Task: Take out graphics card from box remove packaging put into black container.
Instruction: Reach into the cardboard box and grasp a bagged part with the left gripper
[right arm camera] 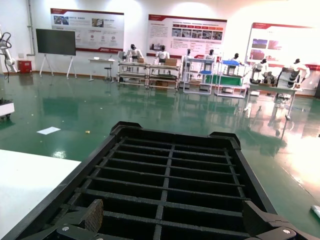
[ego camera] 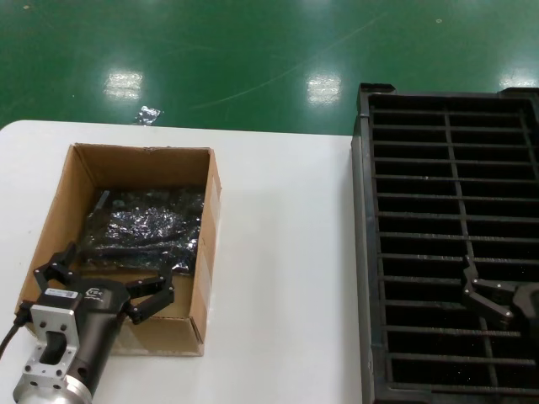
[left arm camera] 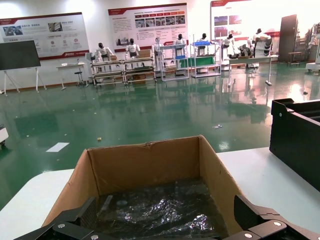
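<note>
Big black slotted plastic crate (ego camera: pixel 450 244) sits on the right with the right gripper (ego camera: pixel 497 300) parked over it, fingers spread. Brown cardboard box (ego camera: pixel 63 198) holds the card in its crinkly shiny bag (ego camera: pixel 147 223) — left gripper (ego camera: pixel 105 282) hovers wide open over the near end. Slippery film could slide out, or a finger could snag the wall.

White table (ego camera: pixel 286 269) — cardboard box (ego camera: pixel 59 210), black container (ego camera: pixel 364 252)

We see a plain brown box (ego camera: pixel 80 181) holding shiny, crinkled dark grey packaging (ego camera: pixel 147 223) (perhaps bluish). At three o'clock, the black container (ego camera: pixel 364 252) shows parallel slot rows. The table (ego camera: pixel 286 252) is white, the floor (ego camera: pixel 253 50) glossy green.
</note>
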Available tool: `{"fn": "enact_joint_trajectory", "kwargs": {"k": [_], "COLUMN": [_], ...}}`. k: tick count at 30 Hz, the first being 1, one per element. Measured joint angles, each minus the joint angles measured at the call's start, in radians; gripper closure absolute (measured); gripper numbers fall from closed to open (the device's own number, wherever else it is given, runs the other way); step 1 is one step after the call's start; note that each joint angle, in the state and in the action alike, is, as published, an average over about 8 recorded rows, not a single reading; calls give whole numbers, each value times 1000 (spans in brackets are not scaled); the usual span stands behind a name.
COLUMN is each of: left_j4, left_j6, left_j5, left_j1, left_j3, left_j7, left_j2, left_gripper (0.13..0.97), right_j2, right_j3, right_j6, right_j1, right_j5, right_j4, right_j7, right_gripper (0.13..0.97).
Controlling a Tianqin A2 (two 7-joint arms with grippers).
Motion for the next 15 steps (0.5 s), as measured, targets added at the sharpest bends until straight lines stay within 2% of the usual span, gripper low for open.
{"fn": "enact_joint_trajectory", "kwargs": {"k": [11, 13, 15], "left_j4": [0, 0, 1], "left_j6": [1, 4, 2], "left_j5": [3, 11, 17], "left_j1": [-1, -3, -9], "left_j3": [0, 2, 14], "left_j7": [3, 12, 26], "left_j2": [-2, -11, -36], "left_gripper": [132, 132, 132], "right_j2": [0, 0, 0], "right_j3": [0, 0, 0], "right_j6": [0, 0, 0], "right_j1": [0, 0, 0], "right_j5": [0, 0, 0], "right_j4": [0, 0, 0], "right_j7": [0, 0, 0], "right_gripper": [129, 129, 129]}}
